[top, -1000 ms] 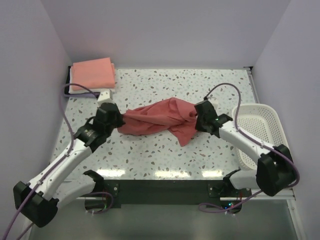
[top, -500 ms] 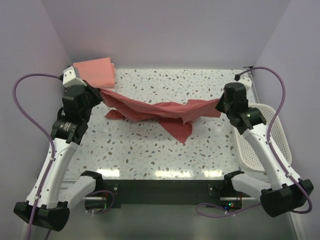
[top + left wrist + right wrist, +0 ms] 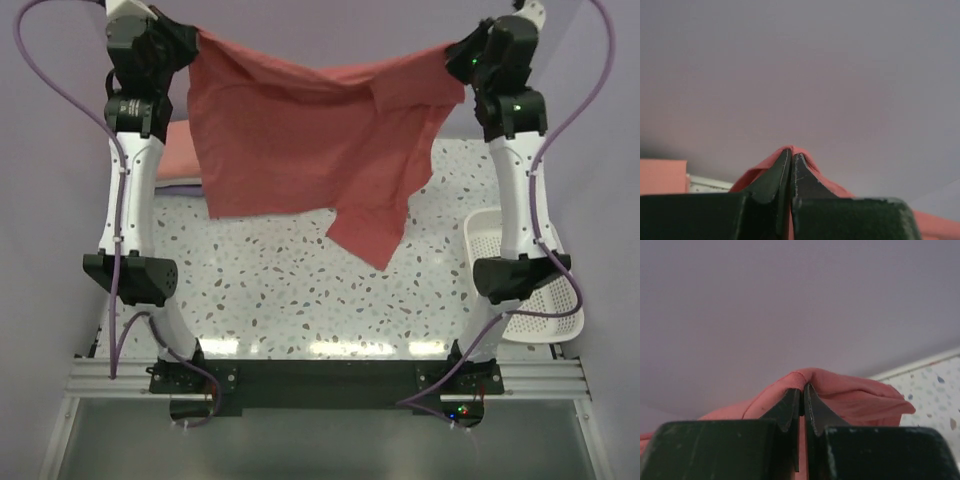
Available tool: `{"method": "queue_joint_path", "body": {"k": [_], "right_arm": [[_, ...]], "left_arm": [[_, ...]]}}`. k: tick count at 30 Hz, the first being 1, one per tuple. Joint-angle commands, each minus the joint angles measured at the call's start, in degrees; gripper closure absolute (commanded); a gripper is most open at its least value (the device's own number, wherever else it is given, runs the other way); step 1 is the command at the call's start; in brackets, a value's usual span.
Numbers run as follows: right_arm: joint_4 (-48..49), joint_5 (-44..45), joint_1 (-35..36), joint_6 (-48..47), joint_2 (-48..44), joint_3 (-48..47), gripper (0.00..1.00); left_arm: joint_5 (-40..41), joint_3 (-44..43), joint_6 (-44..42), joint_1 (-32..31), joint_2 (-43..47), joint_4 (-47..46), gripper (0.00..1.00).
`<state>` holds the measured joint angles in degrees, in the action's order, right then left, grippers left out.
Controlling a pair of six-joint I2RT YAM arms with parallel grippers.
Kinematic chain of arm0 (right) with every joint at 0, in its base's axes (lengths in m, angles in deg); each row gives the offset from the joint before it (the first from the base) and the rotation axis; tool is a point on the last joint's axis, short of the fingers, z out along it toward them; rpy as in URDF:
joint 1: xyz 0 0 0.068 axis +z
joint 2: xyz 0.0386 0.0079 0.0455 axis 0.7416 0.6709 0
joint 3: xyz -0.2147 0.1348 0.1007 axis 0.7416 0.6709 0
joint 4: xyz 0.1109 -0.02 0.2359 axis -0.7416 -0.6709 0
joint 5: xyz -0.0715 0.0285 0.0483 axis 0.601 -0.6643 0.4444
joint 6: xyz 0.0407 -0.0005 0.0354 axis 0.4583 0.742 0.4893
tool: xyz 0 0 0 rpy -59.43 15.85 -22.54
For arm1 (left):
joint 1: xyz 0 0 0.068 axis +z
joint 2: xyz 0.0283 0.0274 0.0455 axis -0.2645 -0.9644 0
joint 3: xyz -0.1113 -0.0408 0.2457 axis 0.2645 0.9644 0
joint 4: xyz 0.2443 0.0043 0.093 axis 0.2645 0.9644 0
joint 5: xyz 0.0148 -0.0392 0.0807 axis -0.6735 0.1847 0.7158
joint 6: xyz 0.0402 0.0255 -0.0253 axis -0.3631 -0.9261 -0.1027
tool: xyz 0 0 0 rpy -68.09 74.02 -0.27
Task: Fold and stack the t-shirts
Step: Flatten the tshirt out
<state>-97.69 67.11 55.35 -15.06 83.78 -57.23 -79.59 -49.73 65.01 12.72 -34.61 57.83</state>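
raised off the bench point(image 3: 300, 295), the dusty-red t-shirt point(image 3: 300, 130) now hangs spread between the left end effector point(image 3: 791, 153) and right end effector point(image 3: 802, 388) — both clamped on it — ready to lay flat.

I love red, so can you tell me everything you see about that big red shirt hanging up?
The red shirt is soft, wrinkly, dusty-red cloth. It hangs spread out in the air above the speckled table. The left claw pinches one end of its top edge and the right claw pinches the other. One flap droops lowest, toward the right arm's side.
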Motion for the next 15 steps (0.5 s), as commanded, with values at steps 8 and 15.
{"method": "queue_joint_path", "body": {"k": [8, 15], "right_arm": [[19.5, -1.4, -0.9, 1.4, -30.8, 26.1, 1.00], [23.1, -9.0, -0.9, 12.3, -46.7, 68.7, 0.99]], "left_arm": [[-3.6, 15.4, -1.4, 7.1, 20.4, -12.8, 1.00], [-8.6, 59.8, 9.4, 7.1, 33.4, -22.4, 1.00]]}}
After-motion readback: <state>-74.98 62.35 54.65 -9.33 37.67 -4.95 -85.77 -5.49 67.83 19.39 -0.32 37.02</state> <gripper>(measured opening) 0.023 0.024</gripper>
